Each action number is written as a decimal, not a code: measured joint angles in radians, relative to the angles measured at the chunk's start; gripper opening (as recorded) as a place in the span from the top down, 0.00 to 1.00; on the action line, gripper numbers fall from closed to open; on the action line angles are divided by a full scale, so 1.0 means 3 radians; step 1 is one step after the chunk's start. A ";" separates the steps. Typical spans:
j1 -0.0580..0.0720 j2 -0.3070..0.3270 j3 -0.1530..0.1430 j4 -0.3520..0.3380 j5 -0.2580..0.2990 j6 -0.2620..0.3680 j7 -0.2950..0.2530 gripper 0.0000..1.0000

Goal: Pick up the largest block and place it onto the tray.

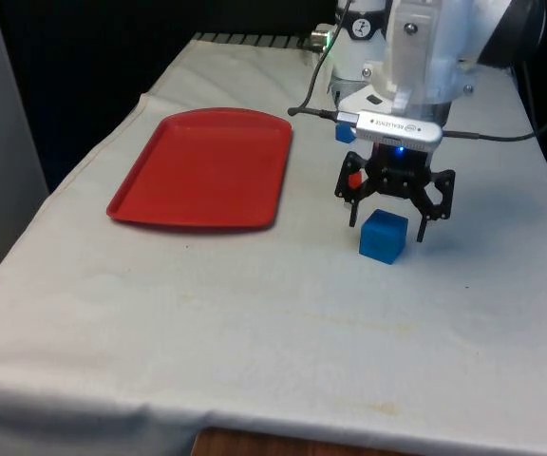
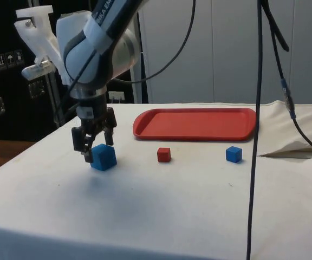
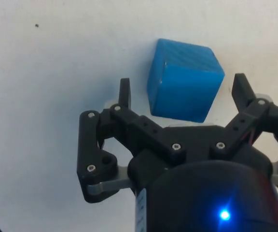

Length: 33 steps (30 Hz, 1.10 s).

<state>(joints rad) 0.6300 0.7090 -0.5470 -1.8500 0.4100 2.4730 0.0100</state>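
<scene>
Nearest us, the big blue block (image 1: 384, 236) is sitting on the surface (image 1: 254, 323) right of the tray (image 1: 202, 169), while the end effector (image 1: 387, 220) is hanging spread around it, seemingly lining up a grasp.

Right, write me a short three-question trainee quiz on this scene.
1. True or false: the gripper is shut on the big blue block.
2. How many blocks lie on the cloth? A) two B) three C) four
3. Fill in: the tray is coloured ____.

Key: 1 false, the open fingers stand either side of it. 2 B: big blue, red block, small blue block. 3 red.
</scene>
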 measured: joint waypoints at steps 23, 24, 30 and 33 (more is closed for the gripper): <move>0.0000 0.0037 0.0000 0.0013 -0.0003 0.0013 0.0043 0.93; 0.0000 0.0037 0.0000 0.0013 -0.0003 0.0013 0.0043 1.00; 0.0000 0.0033 0.0000 0.0013 -0.0003 0.0013 0.0043 1.00; 0.0000 0.0033 0.0000 0.0013 -0.0003 0.0013 0.0043 1.00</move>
<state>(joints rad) 0.6300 0.7190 -0.5470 -1.8460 0.4090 2.4770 0.0230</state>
